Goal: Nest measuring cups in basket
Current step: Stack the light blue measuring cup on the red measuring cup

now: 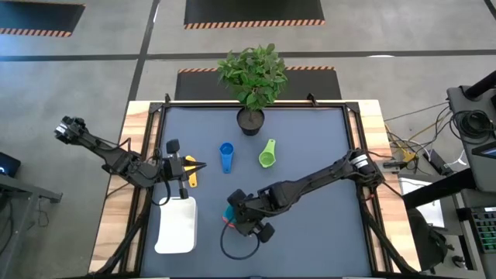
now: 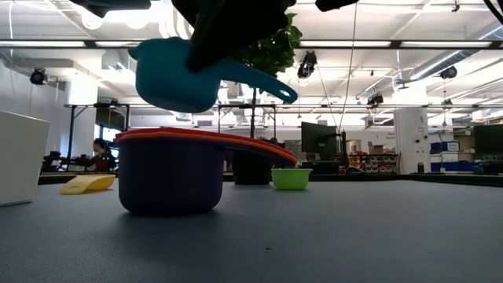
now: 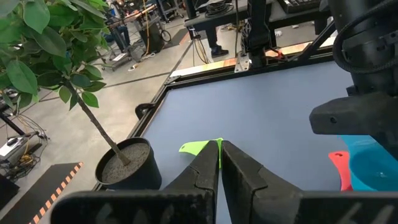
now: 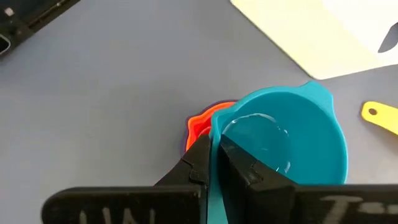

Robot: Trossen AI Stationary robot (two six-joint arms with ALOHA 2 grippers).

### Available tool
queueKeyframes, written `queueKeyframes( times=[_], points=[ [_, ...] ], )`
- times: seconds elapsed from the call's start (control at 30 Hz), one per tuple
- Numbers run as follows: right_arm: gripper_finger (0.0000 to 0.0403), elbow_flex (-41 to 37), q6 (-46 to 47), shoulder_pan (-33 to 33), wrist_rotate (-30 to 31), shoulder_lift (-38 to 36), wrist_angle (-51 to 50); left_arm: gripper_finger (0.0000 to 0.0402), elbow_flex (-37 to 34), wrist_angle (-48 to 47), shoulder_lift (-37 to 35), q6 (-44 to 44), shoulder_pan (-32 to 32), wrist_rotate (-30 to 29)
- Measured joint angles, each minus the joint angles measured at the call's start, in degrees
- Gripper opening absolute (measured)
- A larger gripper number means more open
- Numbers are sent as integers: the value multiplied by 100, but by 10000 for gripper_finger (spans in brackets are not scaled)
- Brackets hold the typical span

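Note:
My right gripper (image 4: 213, 163) is shut on the teal measuring cup (image 4: 283, 144), which hangs in the air (image 2: 174, 75) above a stack: the purple cup (image 2: 169, 179) stands on the table with the orange cup (image 2: 196, 136) and a red-pink cup (image 4: 200, 122) nested in it. The yellow cup (image 1: 191, 173) lies beside my left gripper (image 1: 180, 166), whose fingers are shut on nothing (image 3: 219, 163). The blue cup (image 1: 226, 157) and the green cup (image 1: 267, 153) lie near the table's middle. The white basket (image 1: 177, 225) sits near the left front. My right gripper pinches the teal cup's rim between its two fingers. The fingers straddle the bowl's wall. The cup is lifted clear and roughly level, its open side up, with the bowl (image 2: 173, 79) just above the stack.
A potted plant in a black pot (image 1: 250, 120) stands at the table's far edge. A black cable loop (image 1: 239, 246) lies below the right gripper. The right half of the grey mat (image 1: 325, 225) is bare.

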Motion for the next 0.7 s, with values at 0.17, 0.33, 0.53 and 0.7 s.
queueKeyframes(
  times=[0.17,0.33,0.53,0.7],
  points=[
    [9,-106,2,0,0,1,196,0,-2,0,0,-1,2,0],
    [9,-212,-2,0,2,4,219,0,-2,0,0,0,0,0],
    [9,-242,0,0,0,4,373,0,0,0,0,0,0,0],
    [9,-311,0,0,2,4,368,0,-1,2,0,0,1,0]
  ],
)
